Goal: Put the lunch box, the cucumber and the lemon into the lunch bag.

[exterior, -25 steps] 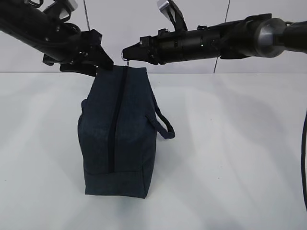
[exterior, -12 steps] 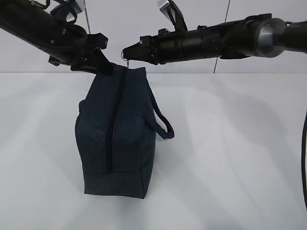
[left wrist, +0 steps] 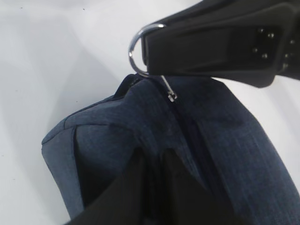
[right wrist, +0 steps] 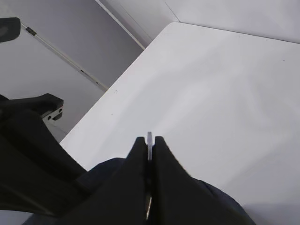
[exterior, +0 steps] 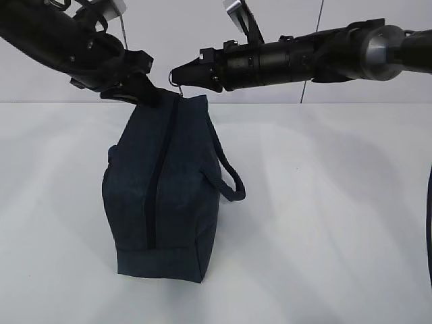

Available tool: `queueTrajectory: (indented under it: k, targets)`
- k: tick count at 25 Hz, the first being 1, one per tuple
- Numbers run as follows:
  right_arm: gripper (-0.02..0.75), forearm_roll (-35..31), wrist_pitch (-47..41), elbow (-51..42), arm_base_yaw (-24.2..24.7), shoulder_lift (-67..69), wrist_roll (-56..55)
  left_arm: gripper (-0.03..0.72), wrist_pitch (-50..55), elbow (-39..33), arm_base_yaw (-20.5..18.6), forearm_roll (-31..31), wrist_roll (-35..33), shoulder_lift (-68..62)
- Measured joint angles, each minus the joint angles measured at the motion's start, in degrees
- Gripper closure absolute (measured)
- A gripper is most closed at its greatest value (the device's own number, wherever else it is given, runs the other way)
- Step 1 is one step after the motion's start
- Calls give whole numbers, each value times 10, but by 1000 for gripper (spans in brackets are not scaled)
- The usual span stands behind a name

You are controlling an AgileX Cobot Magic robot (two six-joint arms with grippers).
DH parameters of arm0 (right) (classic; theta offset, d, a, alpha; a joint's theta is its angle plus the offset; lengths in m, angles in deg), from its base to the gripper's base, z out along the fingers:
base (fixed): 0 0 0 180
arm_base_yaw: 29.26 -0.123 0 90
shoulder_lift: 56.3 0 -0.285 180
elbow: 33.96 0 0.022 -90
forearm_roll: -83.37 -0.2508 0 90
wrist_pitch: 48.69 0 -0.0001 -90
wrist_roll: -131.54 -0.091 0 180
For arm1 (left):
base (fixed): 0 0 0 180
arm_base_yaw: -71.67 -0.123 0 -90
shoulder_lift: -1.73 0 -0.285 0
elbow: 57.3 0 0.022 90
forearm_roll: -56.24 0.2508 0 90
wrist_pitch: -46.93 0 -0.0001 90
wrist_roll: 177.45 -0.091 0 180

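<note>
The dark navy lunch bag (exterior: 162, 196) stands on one end on the white table, its zipper running down the side that faces the exterior view. My left gripper (exterior: 150, 96) is at the bag's top left corner, shut on a fold of its fabric (left wrist: 152, 157). My right gripper (exterior: 177, 74) reaches in from the right just above the bag and is shut on the silver ring zipper pull (left wrist: 136, 47), whose edge shows between the fingertips (right wrist: 149, 139). The lunch box, the cucumber and the lemon are out of view.
One loop handle (exterior: 229, 182) hangs off the bag's right side. White table (exterior: 324, 223) lies all round the bag, with a pale wall behind it. A black cable (exterior: 428, 223) runs down the right edge.
My left gripper has closed on the fabric at the bag's top corner. The bag now leans and bulges slightly to the left. The right gripper has kept its hold on the ring.
</note>
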Motion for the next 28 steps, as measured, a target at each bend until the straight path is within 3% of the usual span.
queueTrajectory:
  k: [6, 15, 28]
  targets:
    - [718, 12, 20, 0, 18, 0, -26, 652, 15, 0, 7, 9, -2, 1]
    - [718, 83, 47, 0, 30, -13, -69, 653, 59, 2, 24, 10, -20, 3]
    - [718, 123, 11, 0, 30, -13, -96, 654, 53, 2, 29, 13, -27, 7]
